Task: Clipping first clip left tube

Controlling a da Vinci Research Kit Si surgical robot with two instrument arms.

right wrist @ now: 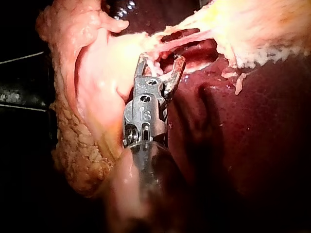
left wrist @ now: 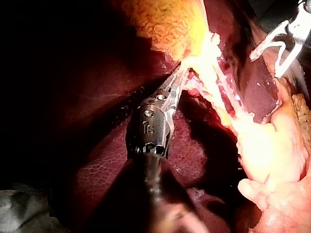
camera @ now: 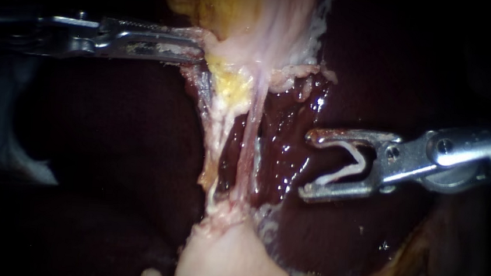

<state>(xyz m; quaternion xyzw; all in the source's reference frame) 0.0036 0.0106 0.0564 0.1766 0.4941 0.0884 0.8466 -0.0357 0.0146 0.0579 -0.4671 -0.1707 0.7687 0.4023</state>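
Your slim steel left instrument (camera: pixel 189 47) grips pale tissue (camera: pixel 221 43). Your right instrument's (camera: pixel 308 163) spread jaws hold a white V-shaped clip (camera: pixel 345 166), indistinct in its wrist view.

Dark red liver (camera: pixel 291 147), wet and glistening, forms the background. Yellow fatty tissue (camera: pixel 229 84) lies within a stretched pale membrane (camera: pixel 247 44). A pale pink tissue mass (camera: pixel 218 259) sits at the membrane's lower end, bordered in the right wrist view by nodular fat (right wrist: pixel 73 145).

two instruments (camera: pixel 197 49) (camera: pixel 306 165), one clip (camera: pixel 346 163), two tubes (camera: pixel 213 135) (camera: pixel 251 138), one liver (camera: pixel 292 141), one gallbladder (camera: pixel 249 15).
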